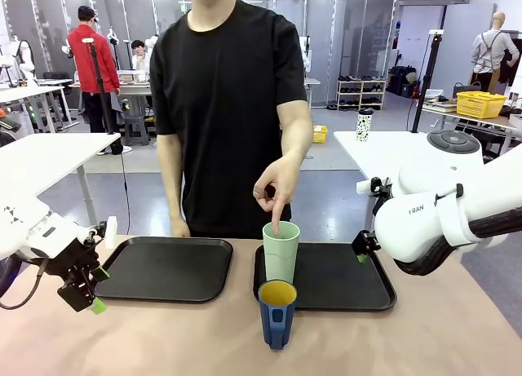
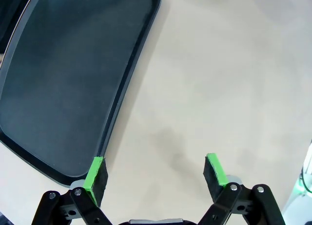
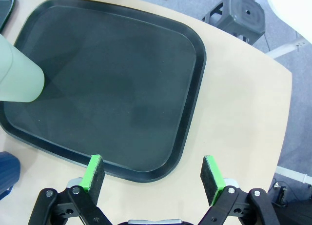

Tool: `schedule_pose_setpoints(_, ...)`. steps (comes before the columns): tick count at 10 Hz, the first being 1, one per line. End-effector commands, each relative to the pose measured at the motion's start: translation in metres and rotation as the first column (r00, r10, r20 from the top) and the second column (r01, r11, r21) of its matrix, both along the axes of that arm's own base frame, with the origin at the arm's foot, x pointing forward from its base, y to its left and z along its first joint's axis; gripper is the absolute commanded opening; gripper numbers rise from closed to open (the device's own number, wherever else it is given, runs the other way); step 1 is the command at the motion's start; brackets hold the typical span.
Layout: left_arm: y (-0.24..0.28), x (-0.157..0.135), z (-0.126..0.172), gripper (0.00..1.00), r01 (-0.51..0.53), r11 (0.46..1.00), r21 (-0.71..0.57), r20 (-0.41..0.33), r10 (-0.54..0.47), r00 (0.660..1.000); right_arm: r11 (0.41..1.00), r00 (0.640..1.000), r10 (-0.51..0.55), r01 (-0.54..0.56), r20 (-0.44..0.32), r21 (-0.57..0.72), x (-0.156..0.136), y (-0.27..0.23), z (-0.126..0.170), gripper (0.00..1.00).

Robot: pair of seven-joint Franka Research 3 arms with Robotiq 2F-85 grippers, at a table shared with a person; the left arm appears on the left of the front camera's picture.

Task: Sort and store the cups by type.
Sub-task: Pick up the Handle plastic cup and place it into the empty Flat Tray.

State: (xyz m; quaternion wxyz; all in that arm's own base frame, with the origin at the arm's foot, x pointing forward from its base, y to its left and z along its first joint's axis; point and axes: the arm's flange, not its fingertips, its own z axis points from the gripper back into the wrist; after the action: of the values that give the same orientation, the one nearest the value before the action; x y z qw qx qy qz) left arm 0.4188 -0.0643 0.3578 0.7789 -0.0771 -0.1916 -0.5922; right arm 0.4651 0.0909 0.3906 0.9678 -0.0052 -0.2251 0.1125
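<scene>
While the person's hand (image 1: pixel 276 188) is touching the mint tumbler (image 1: pixel 280 254) on the right tray (image 1: pixel 347 282), blue mug (image 1: pixel 277 315) sitting on the table (image 1: pixel 188 339) just beside it, I'm seeing left gripper (image 2: pixel 156 169) and right gripper (image 3: pixel 153 171) fingers wide, empty.

Mint tumbler (image 1: pixel 280 252) upright on tray (image 1: pixel 342 278), blue mug (image 1: pixel 277 312) upright beside it
</scene>
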Motion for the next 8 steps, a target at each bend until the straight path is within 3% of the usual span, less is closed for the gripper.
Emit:
schedule_pose_setpoints(1, 0.0002, -0.004, -0.0028, 1.0, -0.006, 1.0, 0.015, 0.012, 0.006, 1.0, 1.0, 1.0, 0.008, -0.008, 0.003, -0.002, -0.0011, -0.0002, 0.0004, 1.0)
schedule_pose_setpoints(8, 0.0002, -0.004, -0.0028, 1.0, -0.006, 1.0, 0.015, 0.012, 0.006, 1.0, 1.0, 1.0, 0.008, -0.008, 0.003, -0.002, -0.0011, -0.0002, 0.0004, 1.0)
